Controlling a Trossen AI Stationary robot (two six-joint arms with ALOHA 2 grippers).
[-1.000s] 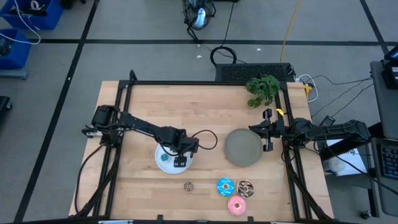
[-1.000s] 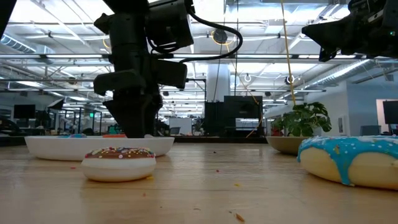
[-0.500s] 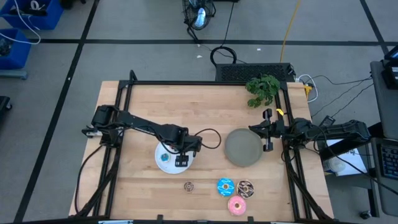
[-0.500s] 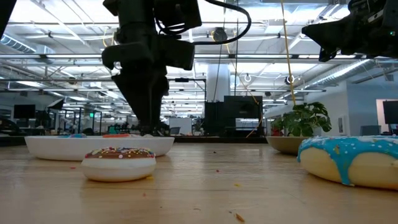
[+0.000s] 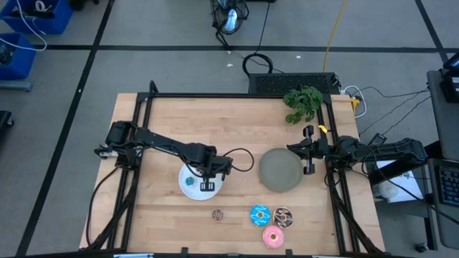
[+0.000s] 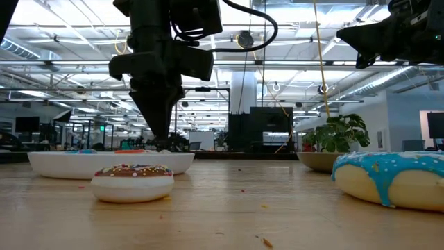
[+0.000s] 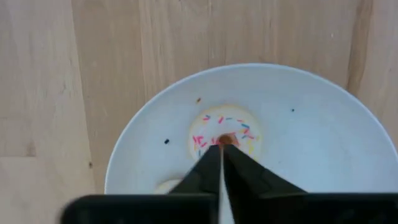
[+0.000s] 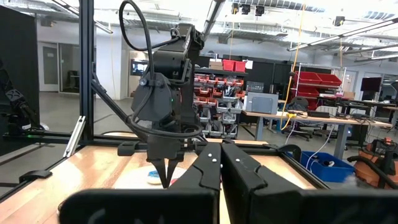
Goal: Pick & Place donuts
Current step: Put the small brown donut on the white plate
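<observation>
My left gripper [image 5: 206,185] hangs shut over the white plate [image 5: 185,188], pointing down. In the left wrist view its tips [image 7: 222,148] stand at the hole of a tiny pink-white sprinkled donut [image 7: 239,127], which lies flat in the plate [image 7: 323,137]. A tiny blue donut [image 5: 190,181] also lies in the plate. Near the front edge lie a tiny brown donut [image 5: 218,213], a blue donut [image 5: 259,214], a brown sprinkled donut [image 5: 283,216] and a pink donut [image 5: 272,236]. My right gripper [image 5: 310,152] waits shut at the right edge. My left gripper's shut fingertips come from above at the hole of the pink-white donut [image 7: 225,139]. I cannot tell whether they touch it. The donut lies flat on the plate's floor.
An empty grey plate [image 5: 280,170] sits between the two arms. A green plant [image 5: 303,102] stands at the far right corner. Black frame rails run along the table's left, far and right sides. Bare wood lies at the far half.
My left gripper has shut from wide open above the white plate and has risen a little. The pink-white donut lies in the plate.
</observation>
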